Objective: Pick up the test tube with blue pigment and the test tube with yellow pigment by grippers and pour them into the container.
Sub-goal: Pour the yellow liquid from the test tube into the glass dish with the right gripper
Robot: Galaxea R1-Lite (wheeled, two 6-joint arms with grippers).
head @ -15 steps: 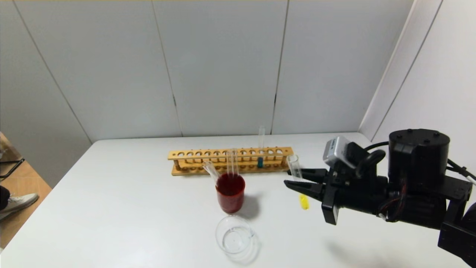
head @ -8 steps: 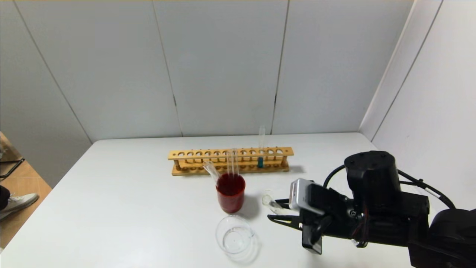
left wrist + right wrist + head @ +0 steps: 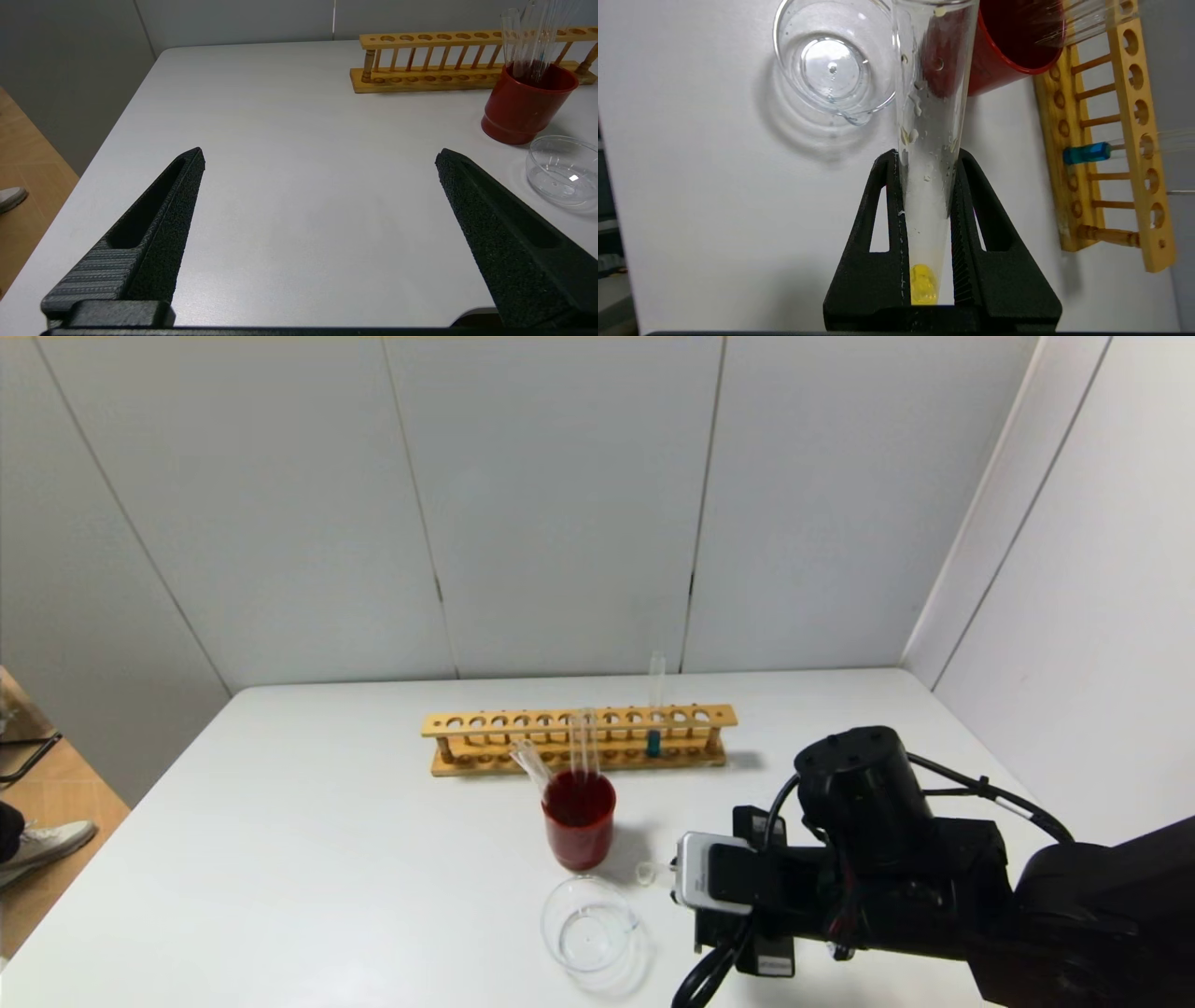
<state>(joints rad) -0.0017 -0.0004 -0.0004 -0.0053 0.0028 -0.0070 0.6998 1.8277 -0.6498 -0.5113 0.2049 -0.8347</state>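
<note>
A white table [image 3: 327, 859] is backed by grey wall panels [image 3: 560, 504]. The yellow tube [image 3: 927, 140] is pinched by the right gripper's [image 3: 924, 158] jaws, lower right, beside the container [image 3: 588, 926]. The blue tube [image 3: 654, 705] is racked at centre. The left gripper's [image 3: 317, 158] jaws are spread. No writing is legible.

White table [image 3: 327, 859] is standing in a corner, w/ its far edge close to the back wall. The back wall [image 3: 560, 504] is made of light grey panels w/ thin dark seams running down between them; a similar panel wall [image 3: 1074, 541] is closing the right side. At the left, a wooden floor [image 3: 56, 859] is showing beside the table, approx. warm brown, and a light shoe [image 3: 47, 847] is resting on it. Soft, even light is falling on the tabletop.
</note>
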